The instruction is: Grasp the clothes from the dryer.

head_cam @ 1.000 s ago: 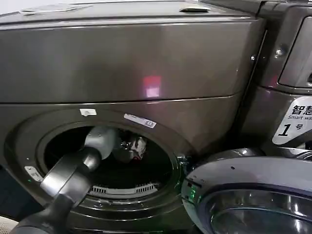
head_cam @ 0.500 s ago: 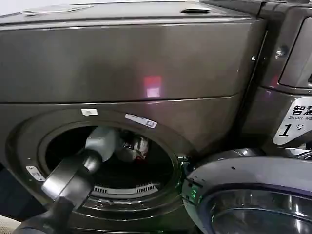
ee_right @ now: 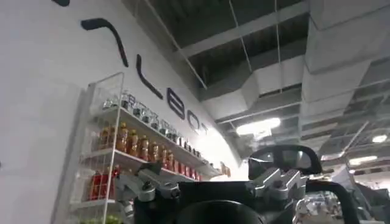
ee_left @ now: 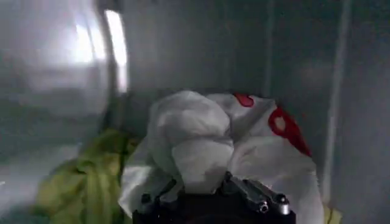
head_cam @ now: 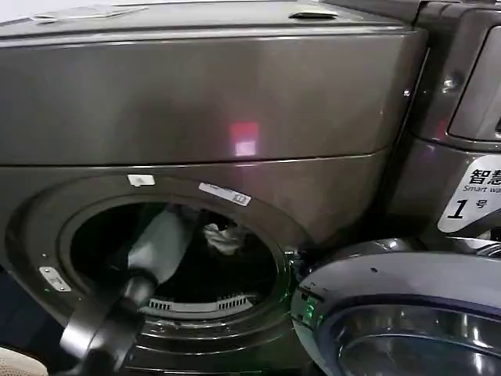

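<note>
Two arms belong to the robot. The left arm (head_cam: 129, 301) reaches from the near left through the round porthole (head_cam: 47, 227) of the dryer (head_cam: 235, 94), a large bronze-grey machine whose front fills most of the head view. Its pale forearm section runs up and into the dark drum (head_cam: 235, 270), toward the clothes (head_cam: 221, 237), which show there as a small whitish bundle in the far upper middle of the opening.

In the left wrist view, the left gripper (ee_left: 210, 189) sits right against the clothes (ee_left: 201, 143): a crumpled lump of white-grey cloth with red patches is bunched between its fingers (ee_left: 262, 196), which press in on it from both sides, so the gripper has hold of the white cloth. Olive-green cloth (ee_left: 91, 182) lies just beside the white piece, lower in the drum, touching it. The ribbed metal drum wall (ee_left: 304, 73) rises behind the bundle.

The dryer's door (head_cam: 407, 313) hangs swung out at the near right, its glass facing up. A neighbouring machine (head_cam: 470, 117) on the far right carries a white label (head_cam: 473, 196) with a "1". Small white stickers (head_cam: 225, 193) sit on the rim above the porthole.

The right gripper (ee_right: 210, 185) points upward away from the dryer, its fingers spread apart with nothing between them, against a ceiling and a wall shelf of bottles (ee_right: 128, 152).
</note>
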You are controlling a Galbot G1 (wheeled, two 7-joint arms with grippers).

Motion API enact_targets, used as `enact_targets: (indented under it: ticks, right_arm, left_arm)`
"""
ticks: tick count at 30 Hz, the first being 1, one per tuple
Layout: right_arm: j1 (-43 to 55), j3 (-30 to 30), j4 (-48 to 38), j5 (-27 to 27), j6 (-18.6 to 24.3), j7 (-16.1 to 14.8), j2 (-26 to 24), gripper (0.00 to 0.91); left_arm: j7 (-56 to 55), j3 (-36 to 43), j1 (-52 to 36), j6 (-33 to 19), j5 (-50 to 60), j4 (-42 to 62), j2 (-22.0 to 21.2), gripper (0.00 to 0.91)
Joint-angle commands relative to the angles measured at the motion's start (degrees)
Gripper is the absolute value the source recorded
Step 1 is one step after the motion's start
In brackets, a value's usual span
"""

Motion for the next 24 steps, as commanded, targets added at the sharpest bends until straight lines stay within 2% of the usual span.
enact_targets:
  ticks: [1,3,7,11,16,24]
  right_arm:
    - [0.3,-0.2,0.9,-1.2,0.1,0.4,0.1,0.907]
    - [0.4,-0.6,1.4,-1.3,0.3,0.5,0.6,0.907]
    - [0.2,-0.5,1.5,-1.3,0.9,0.6,0.7,0.907]
    - [0.0,-0.4,1.2,-1.2,2.1,1.9,0.4,0.907]
    - [-0.3,-0.2,1.2,-1.1,3.7,1.8,0.4,0.907]
    - [-0.3,0.2,1.4,-1.1,3.7,1.0,0.3,0.907]
  left_arm:
    - [-20.8,-17.0,17.2,3.0,-14.0,-21.8,0.2,0.000]
    - [-25.7,-20.0,20.8,2.7,-20.1,-26.3,-1.6,0.000]
    - [-34.6,-23.4,25.1,-2.1,-24.0,-32.5,-4.4,0.000]
    - [-42.5,-25.6,29.5,-9.5,-25.8,-37.7,-6.2,0.000]
    - [-46.9,-25.7,34.3,-18.0,-28.7,-42.9,-7.0,0.000]
    - [-50.5,-25.8,40.5,-21.6,-28.1,-47.7,-8.1,0.000]
